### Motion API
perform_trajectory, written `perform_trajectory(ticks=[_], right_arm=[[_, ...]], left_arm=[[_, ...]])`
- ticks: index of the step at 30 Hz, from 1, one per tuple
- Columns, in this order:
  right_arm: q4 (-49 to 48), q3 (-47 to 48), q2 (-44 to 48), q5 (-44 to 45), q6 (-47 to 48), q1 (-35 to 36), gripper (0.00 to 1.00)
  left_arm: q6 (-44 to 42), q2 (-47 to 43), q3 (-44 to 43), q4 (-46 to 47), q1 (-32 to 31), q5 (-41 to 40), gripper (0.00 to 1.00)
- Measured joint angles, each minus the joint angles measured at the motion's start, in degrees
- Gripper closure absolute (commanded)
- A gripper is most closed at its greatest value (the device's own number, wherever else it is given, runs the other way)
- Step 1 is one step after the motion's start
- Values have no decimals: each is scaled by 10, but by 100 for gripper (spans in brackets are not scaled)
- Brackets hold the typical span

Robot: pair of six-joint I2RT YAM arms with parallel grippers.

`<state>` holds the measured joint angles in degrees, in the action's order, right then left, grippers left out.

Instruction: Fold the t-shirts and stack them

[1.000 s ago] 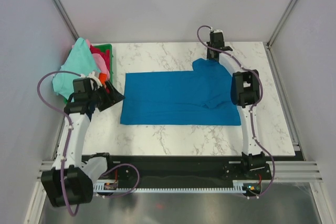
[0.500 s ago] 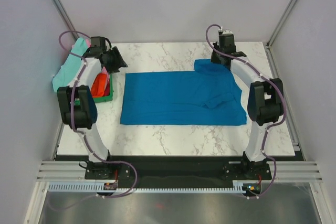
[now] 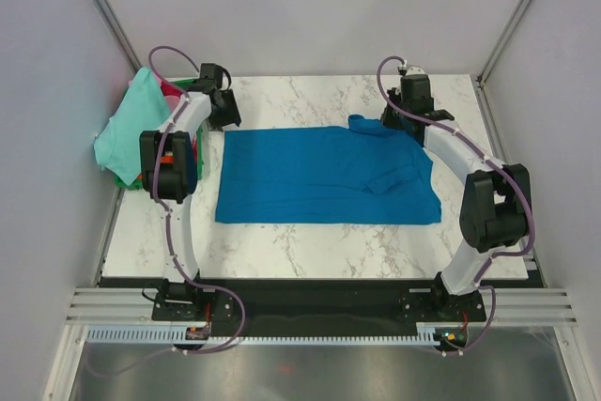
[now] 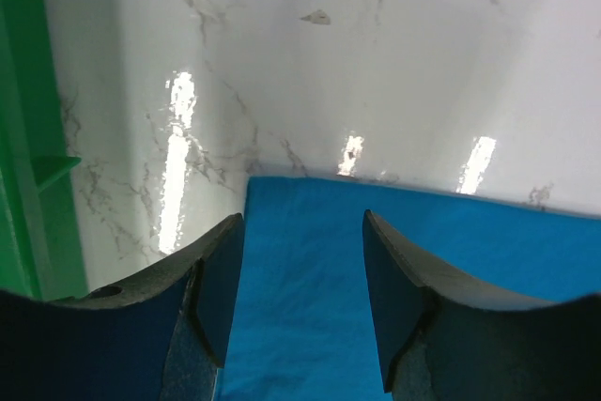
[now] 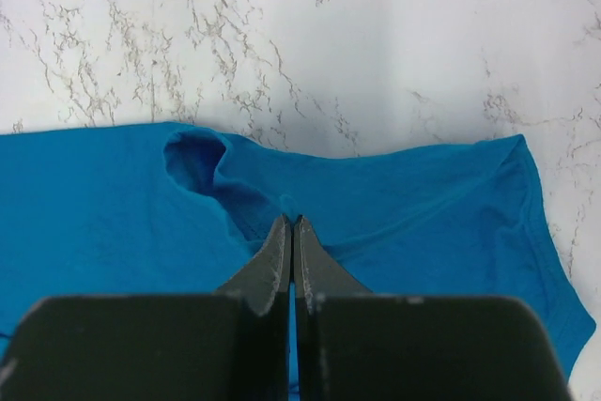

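A bright blue t-shirt (image 3: 319, 176) lies spread flat on the marble table. My left gripper (image 3: 226, 117) is open and empty, just above the shirt's far left corner; in the left wrist view (image 4: 301, 232) blue cloth (image 4: 441, 269) shows between its fingers. My right gripper (image 3: 402, 117) is shut on the blue shirt's far right edge by the sleeve (image 3: 362, 124); in the right wrist view (image 5: 292, 224) the cloth (image 5: 113, 204) puckers at its tips. A mint-green shirt (image 3: 131, 124) hangs over the basket, with a magenta one (image 3: 172, 91) behind it.
The green plastic basket (image 3: 185, 83) stands at the table's far left edge and also shows in the left wrist view (image 4: 19, 138). Bare marble table (image 3: 310, 251) lies in front of the shirt. Enclosure walls stand on both sides and behind.
My left arm has swung from in front of the basket to the shirt's far left corner. My right gripper has shifted slightly right and nearer, holding the sleeve edge.
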<state>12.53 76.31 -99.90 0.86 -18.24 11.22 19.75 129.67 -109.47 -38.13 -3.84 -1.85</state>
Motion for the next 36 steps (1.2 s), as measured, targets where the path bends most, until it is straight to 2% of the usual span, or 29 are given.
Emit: perform_trajectory(ticks=[5, 12, 20, 23, 24, 26, 29, 30, 36], right_arm=[[-6, 0, 1, 0, 0, 1, 100], [-11, -6, 1, 0, 0, 1, 100], [-12, -17, 1, 0, 0, 1, 100], [-14, -19, 1, 0, 0, 1, 100], [-14, -19, 1, 0, 0, 1, 100], [-14, -21, 1, 0, 1, 1, 100], [-14, -22, 1, 0, 0, 1, 100], [-14, -23, 1, 0, 0, 1, 100], [-14, -24, 2, 0, 0, 2, 100]], left_arm=[[-15, 1, 3, -6, 0, -39, 38], [-32, 14, 3, -5, -8, -53, 38], [-43, 43, -14, -4, -12, -50, 46], [-47, 48, -24, -7, -11, -45, 51], [-47, 49, -25, -8, -11, -43, 57], [-50, 51, -29, -10, -10, -41, 61], [-55, 55, -34, -9, -9, -34, 80], [-57, 56, -35, -8, -9, -30, 96], [-63, 56, -36, -6, -11, -20, 98]])
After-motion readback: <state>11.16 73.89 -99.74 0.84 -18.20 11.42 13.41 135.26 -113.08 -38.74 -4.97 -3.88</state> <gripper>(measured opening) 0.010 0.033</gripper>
